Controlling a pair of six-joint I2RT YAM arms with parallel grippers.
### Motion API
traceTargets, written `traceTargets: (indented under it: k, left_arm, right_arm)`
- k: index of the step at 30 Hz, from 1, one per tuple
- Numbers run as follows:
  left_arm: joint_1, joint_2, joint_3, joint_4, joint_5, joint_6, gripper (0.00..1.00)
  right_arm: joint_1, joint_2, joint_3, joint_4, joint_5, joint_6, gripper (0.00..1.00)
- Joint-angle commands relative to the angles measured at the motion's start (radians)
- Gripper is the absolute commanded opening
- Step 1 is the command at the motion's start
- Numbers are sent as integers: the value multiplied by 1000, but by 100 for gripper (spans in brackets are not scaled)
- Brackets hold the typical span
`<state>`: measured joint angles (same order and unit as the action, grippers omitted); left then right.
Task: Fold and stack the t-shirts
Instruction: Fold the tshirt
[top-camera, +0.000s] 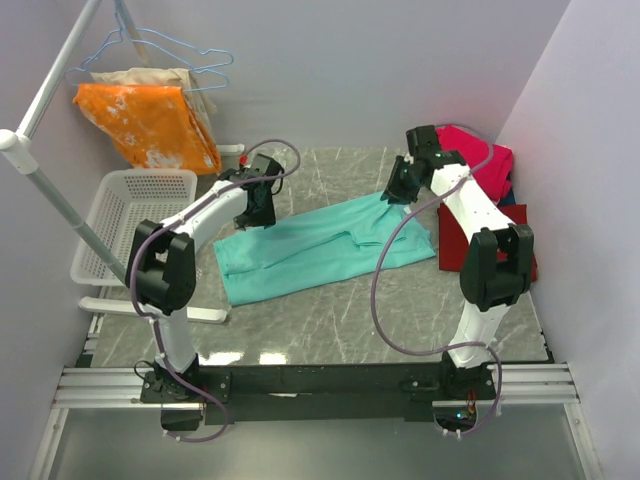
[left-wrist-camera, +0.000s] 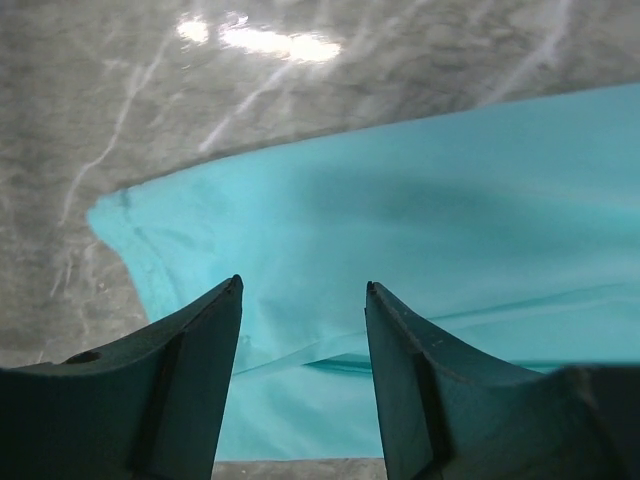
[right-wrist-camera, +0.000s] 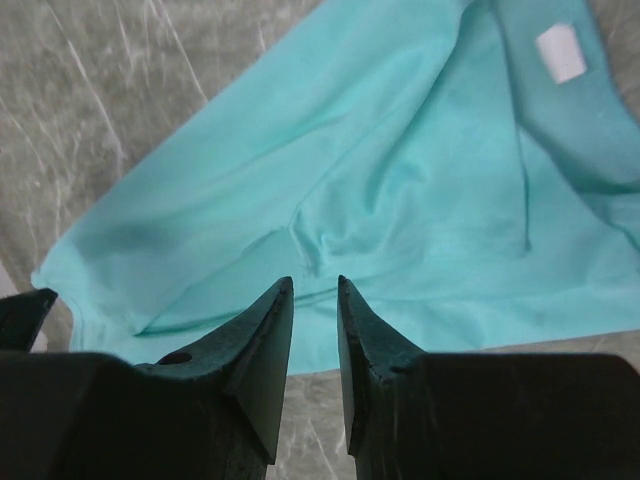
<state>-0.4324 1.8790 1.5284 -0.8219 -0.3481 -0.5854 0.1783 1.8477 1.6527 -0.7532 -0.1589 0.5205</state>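
A teal t-shirt (top-camera: 320, 250) lies partly folded and spread across the middle of the marble table. My left gripper (top-camera: 256, 214) hovers over its far left edge with the jaws wide apart and empty; the teal cloth (left-wrist-camera: 400, 220) fills the left wrist view under my gripper (left-wrist-camera: 303, 287). My right gripper (top-camera: 398, 190) hovers over the shirt's far right end, with the jaws a narrow gap apart and nothing between them (right-wrist-camera: 315, 282). The shirt (right-wrist-camera: 400, 180) shows a white label (right-wrist-camera: 560, 52). A magenta-pink shirt (top-camera: 485, 160) and a dark red one (top-camera: 452, 250) lie at the right.
A white plastic basket (top-camera: 120, 215) stands at the table's left. An orange white-blotched cloth (top-camera: 150, 125) and a beige cloth (top-camera: 195, 90) hang from hangers on a white rack (top-camera: 40, 170) at the back left. Walls close in behind and on the right.
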Motion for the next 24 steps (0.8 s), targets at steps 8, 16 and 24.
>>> traceTargets:
  k: [8, 16, 24]
  left_arm:
    - [-98, 190, 315, 105, 208, 249, 63]
    - [-150, 356, 440, 159, 391, 335, 70]
    - [-246, 396, 443, 236, 417, 453, 78]
  right_arm:
    - [23, -139, -175, 32, 157, 140, 41]
    - [6, -226, -235, 23, 253, 233, 41]
    - [-49, -243, -223, 3, 239, 227, 40]
